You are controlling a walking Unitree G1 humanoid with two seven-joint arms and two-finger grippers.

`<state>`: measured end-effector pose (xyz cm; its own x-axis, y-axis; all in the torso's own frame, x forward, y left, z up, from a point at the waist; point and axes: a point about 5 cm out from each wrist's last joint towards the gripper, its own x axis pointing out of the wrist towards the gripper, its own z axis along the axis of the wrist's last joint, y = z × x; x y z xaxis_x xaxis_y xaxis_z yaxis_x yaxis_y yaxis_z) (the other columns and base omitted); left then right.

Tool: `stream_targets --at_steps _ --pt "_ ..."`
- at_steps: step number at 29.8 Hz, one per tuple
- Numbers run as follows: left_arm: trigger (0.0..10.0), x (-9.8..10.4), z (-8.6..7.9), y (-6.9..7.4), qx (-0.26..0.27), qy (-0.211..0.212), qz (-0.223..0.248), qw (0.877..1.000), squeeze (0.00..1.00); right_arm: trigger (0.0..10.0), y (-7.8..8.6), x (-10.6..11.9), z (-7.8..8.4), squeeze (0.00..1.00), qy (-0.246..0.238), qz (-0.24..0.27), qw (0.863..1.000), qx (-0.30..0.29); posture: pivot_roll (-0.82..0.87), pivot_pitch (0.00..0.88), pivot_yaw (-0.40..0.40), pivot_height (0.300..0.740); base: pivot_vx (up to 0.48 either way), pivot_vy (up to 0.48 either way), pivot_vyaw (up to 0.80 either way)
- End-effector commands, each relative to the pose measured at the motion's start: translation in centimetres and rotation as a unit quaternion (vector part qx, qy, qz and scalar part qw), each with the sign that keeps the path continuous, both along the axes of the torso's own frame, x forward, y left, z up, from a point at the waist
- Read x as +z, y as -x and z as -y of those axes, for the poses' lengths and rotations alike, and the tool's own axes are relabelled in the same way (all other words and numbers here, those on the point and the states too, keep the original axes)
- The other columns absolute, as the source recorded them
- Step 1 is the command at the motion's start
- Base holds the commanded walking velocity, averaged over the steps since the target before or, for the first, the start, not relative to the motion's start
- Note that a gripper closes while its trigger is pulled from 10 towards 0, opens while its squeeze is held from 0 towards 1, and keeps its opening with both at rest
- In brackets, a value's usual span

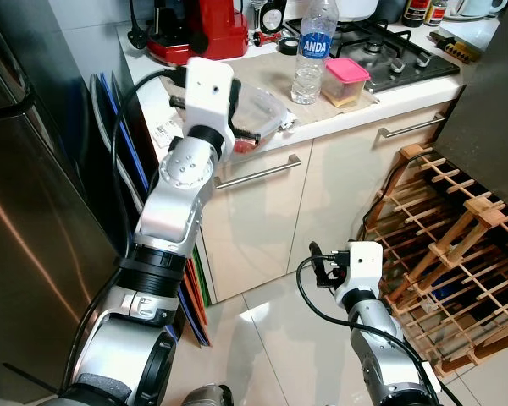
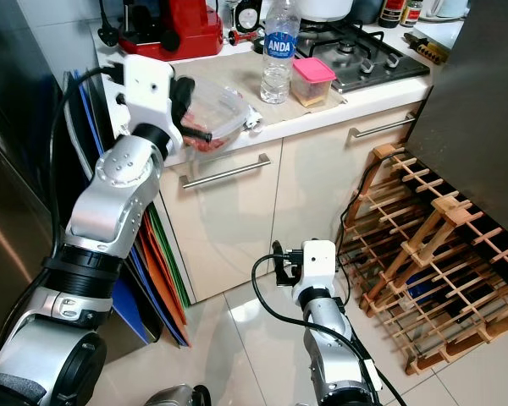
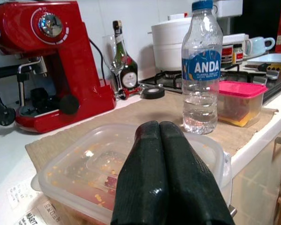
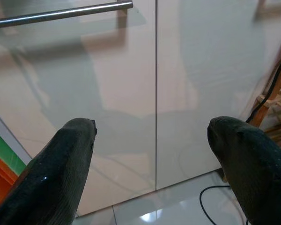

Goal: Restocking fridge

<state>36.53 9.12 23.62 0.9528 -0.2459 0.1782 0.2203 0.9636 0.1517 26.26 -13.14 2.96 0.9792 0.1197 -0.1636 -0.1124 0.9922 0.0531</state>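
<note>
Left eye view: the left end effector (image 1: 252,127) hovers over the clear lidded plastic container of red food (image 1: 258,114), at the bench (image 1: 356,106) edge left of the clear water bottle (image 1: 310,52).

Left wrist view: its fingers (image 3: 171,178) are pressed together above the container's lid. The tub looks light, stiff and slick; grip across a rim.

Right wrist view: the right end effector (image 4: 154,154) hangs idle, fingers apart.

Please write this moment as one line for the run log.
left end effector: shut, at clear food container on counter | right end effector: open, idle, low before cabinet doors | water bottle, pink-lid box: untouched
</note>
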Motion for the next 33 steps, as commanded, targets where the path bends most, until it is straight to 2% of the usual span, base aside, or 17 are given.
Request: stream_targets --at_steps 1,3,4,8,11,12,16,18,19,22,25,26,27,29,30,31,33 --pt "10.0 -0.2 -0.2 -0.1 0.005 -0.014 -0.005 1.0 0.0 10.0 -0.1 -0.1 0.0 0.0 0.005 -0.002 1.0 0.004 0.0 0.017 0.045 0.74 0.0 0.0 0.0" --pt "10.0 -0.2 -0.5 -0.3 0.007 -0.004 -0.016 1.0 0.0 10.0 -0.1 0.1 0.0 0.0 0.005 0.0 1.0 0.003 0.0 0.016 0.046 0.74 0.0 0.0 0.0" --pt "10.0 0.3 -1.3 -0.5 0.021 -0.001 -0.013 1.0 0.0 10.0 -0.3 0.5 0.1 0.0 0.005 0.009 1.0 0.0 0.0 0.02 0.045 0.74 0.0 0.0 0.0" --pt "10.0 1.8 -2.8 -0.6 0.052 0.002 0.019 0.998 0.0 10.0 -1.0 1.8 0.2 0.0 -0.003 0.033 0.999 -0.007 0.0 0.026 0.044 0.74 0.0 0.0 0.0" --pt "10.0 2.9 -3.3 -0.2 0.058 0.015 0.049 0.997 0.0 10.0 -2.7 4.3 -0.4 0.0 -0.03 0.055 0.998 -0.009 0.0 0.031 0.046 0.74 0.0 0.0 0.0" --pt "10.0 2.9 -3.3 -0.2 0.058 0.015 0.049 0.997 0.0 10.0 -2.7 4.3 -0.4 0.0 -0.03 0.055 0.998 -0.009 0.0 0.031 0.046 0.74 0.0 0.0 0.0" --pt "10.0 2.7 -3.2 0.2 0.058 0.021 0.051 0.997 0.0 10.0 -4.9 7.6 -1.6 0.0 -0.092 0.082 0.992 -0.002 0.0 0.03 0.047 0.74 0.0 0.0 0.0" --pt "10.0 2.2 -3.1 0.4 0.049 0.026 0.038 0.998 0.0 10.0 -5.9 8.4 -1.8 0.0 -0.132 0.078 0.988 -0.004 0.0 0.028 0.049 0.74 0.0 0.0 0.0" --pt "10.0 1.5 -3.2 0.6 0.04 0.036 0.012 0.998 0.0 10.0 -6.6 8.8 -2.0 0.0 -0.158 0.073 0.985 -0.003 0.0 0.027 0.052 0.74 0.0 0.0 0.0" --pt "10.0 0.4 -3.7 1.1 0.032 0.018 -0.008 0.999 0.0 10.0 -7.3 9.0 -2.3 0.0 -0.179 0.064 0.982 -0.005 0.01 0.026 0.057 0.74 0.0 0.0 0.0" --pt "10.0 -1.6 -5.8 2.3 0.048 -0.038 -0.02 0.998 0.0 10.0 -8.2 10.0 -2.9 0.0 -0.194 0.066 0.979 0.004 0.03 0.029 0.047 0.74 0.0 0.0 0.0" --pt "10.0 -2.5 -7.4 3.2 0.069 -0.062 -0.026 0.995 0.0 10.0 -8.4 10.5 -3.1 0.0 -0.208 0.067 0.976 0.006 0.04 0.03 0.046 0.74 0.0 0.0 0.0" --pt "10.0 -2.5 -7.4 3.2 0.069 -0.062 -0.026 0.995 0.0 10.0 -8.4 10.5 -3.1 0.0 -0.208 0.067 0.976 0.006 0.04 0.03 0.046 0.74 0.0 0.0 0.0" --pt "10.0 -3.3 -9.0 5.0 0.085 -0.081 -0.025 0.993 0.0 10.0 -8.4 10.8 -3.3 0.0 -0.216 0.064 0.974 0.011 0.07 0.034 0.041 0.74 0.0 0.0 0.0" --pt "10.0 -3.3 -9.0 5.0 0.085 -0.081 -0.025 0.993 0.0 10.0 -8.4 10.8 -3.3 0.0 -0.216 0.064 0.974 0.011 0.07 0.034 0.041 0.74 0.0 0.0 0.0" --pt "10.0 -3.4 -9.2 5.2 0.084 -0.081 -0.026 0.993 1.0 10.0 -8.4 10.8 -3.3 0.0 -0.217 0.063 0.974 0.011 0.07 0.034 0.041 0.74 0.0 0.0 0.0" --pt "10.0 -3.9 -9.2 6.0 0.075 -0.069 -0.036 0.994 1.0 10.0 -8.5 10.8 -3.4 0.0 -0.226 0.059 0.972 0.013 0.07 0.035 0.036 0.74 0.0 0.0 0.0"
